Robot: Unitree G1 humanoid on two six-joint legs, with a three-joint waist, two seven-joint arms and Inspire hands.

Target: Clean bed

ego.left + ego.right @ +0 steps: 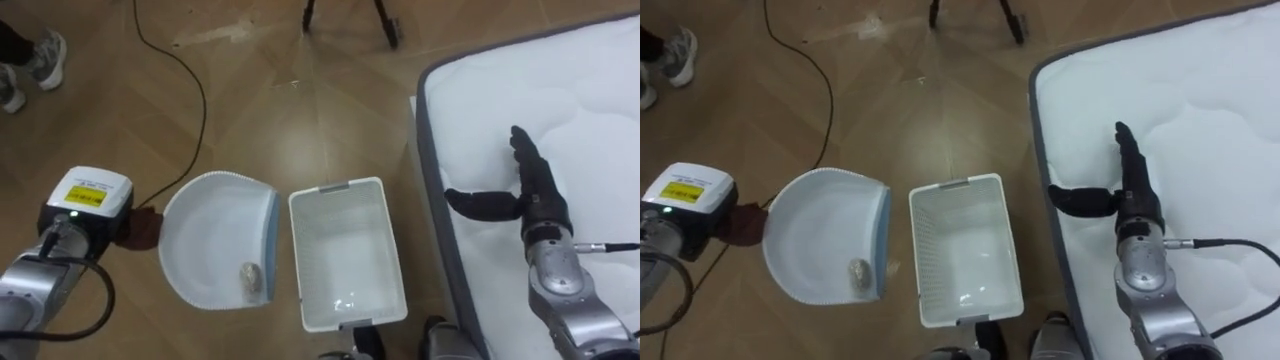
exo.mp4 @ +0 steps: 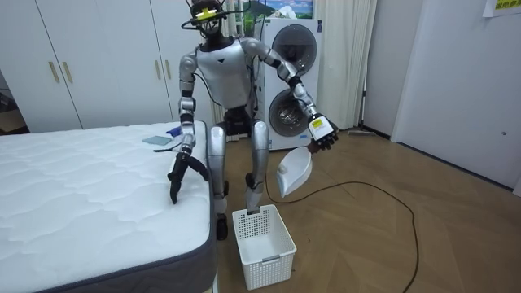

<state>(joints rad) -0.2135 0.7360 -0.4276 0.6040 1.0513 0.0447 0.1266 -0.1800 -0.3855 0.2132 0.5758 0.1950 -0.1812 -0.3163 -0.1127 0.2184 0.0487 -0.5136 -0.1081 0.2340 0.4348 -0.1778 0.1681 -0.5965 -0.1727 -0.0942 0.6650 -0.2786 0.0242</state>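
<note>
The right hand (image 1: 540, 198) is lying over the mattress (image 1: 570, 90) near its edge, dark fingers straight and the thumb spread sideways, grasping nothing; whether the fingertips are actually touching the quilted white surface is hard to make out. The left hand (image 1: 140, 228) is reaching out over the floor (image 1: 300, 110) and clenching the handle end of a dustpan (image 1: 205, 235); the robot's own wrist is covering most of that hand in the eye views, and the handle itself is hidden. The dustpan is a smooth white plastic scoop, rounded at the back with a straight pale-blue lip, and it is carrying a small crumpled greyish lump (image 1: 251, 277) close to that lip. Just beside the lip, on the wood-patterned floor, a rectangular white basket (image 1: 345, 262) with perforated walls is sitting between the dustpan and the bed, its near end just in front of the robot's feet. The mattress is showing a soft stitched top and a grey side band. In the room view the robot is standing upright at the bed's corner, in front of two stacked front-loading machines (image 2: 293, 73) and white wardrobes (image 2: 98, 57); small flat bluish items (image 2: 159, 140) are lying on the far part of the mattress, too small to identify. A dark cable (image 1: 197, 95) is crossing the floor, and a person's shoes (image 1: 30, 65) are showing at the eye view's upper left corner.
</note>
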